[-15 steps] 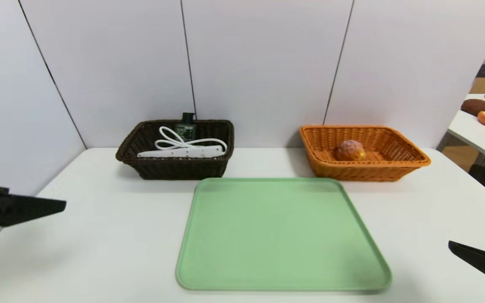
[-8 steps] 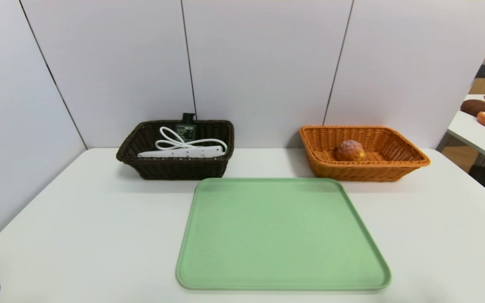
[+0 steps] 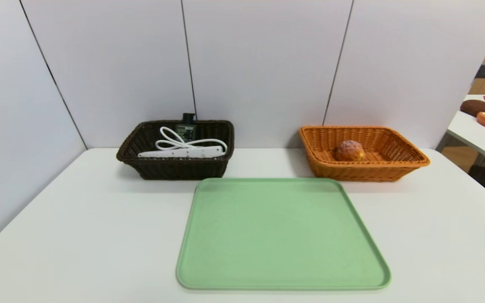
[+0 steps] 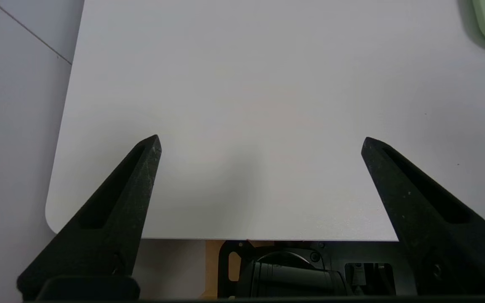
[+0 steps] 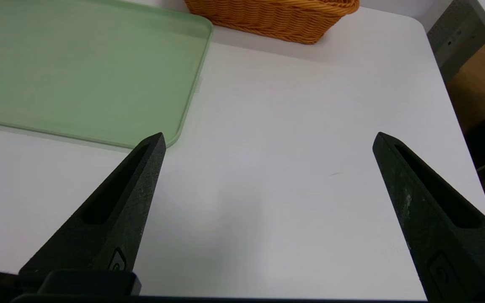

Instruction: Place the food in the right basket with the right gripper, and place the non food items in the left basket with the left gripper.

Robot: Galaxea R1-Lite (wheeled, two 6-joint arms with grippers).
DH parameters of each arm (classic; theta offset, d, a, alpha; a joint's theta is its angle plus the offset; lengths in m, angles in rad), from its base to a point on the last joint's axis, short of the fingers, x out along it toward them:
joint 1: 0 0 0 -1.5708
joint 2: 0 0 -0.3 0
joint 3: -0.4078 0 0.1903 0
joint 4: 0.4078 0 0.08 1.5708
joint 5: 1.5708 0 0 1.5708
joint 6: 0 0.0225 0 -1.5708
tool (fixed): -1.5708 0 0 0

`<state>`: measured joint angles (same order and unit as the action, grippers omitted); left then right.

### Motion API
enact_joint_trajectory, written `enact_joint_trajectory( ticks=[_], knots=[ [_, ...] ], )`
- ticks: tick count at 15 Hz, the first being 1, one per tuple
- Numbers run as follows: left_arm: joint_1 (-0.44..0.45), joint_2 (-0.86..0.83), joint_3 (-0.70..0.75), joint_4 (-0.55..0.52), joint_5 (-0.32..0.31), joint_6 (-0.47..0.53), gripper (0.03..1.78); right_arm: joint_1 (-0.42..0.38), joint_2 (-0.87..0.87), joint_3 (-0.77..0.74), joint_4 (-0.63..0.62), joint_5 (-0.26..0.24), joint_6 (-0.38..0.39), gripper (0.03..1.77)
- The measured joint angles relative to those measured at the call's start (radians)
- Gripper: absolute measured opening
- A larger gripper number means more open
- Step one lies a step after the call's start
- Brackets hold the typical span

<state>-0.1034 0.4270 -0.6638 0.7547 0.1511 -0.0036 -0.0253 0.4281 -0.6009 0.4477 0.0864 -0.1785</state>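
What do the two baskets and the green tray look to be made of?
Dark brown basket and orange basket: woven, wicker-like strands with a slight sheen, possibly synthetic; the weave shows on their walls.
Green tray: probably plastic, smooth and satin, judging by its even colour and rounded raised rim.

Pale panelled walls (image 3: 263, 63) — thin dark seams — behind a white table (image 3: 99, 227).

I saw a paneled booth, perhaps a lab. Pale panels (image 3: 259, 63) backed the white counter (image 3: 99, 235).
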Motion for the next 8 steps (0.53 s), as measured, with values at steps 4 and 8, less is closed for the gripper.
enact_joint_trajectory(
  ticks=[4, 8],
  knots=[
    [0.079, -0.101, 0.071, 0.000, -0.002, 0.050, 1.69, -0.051, -0.074, 0.004, 0.064, 0.006, -0.002, 1.70],
    [0.123, -0.201, 0.145, -0.009, -0.010, 0.094, 1.69, -0.065, -0.132, -0.010, 0.133, 0.019, -0.010, 1.70]
  ],
)
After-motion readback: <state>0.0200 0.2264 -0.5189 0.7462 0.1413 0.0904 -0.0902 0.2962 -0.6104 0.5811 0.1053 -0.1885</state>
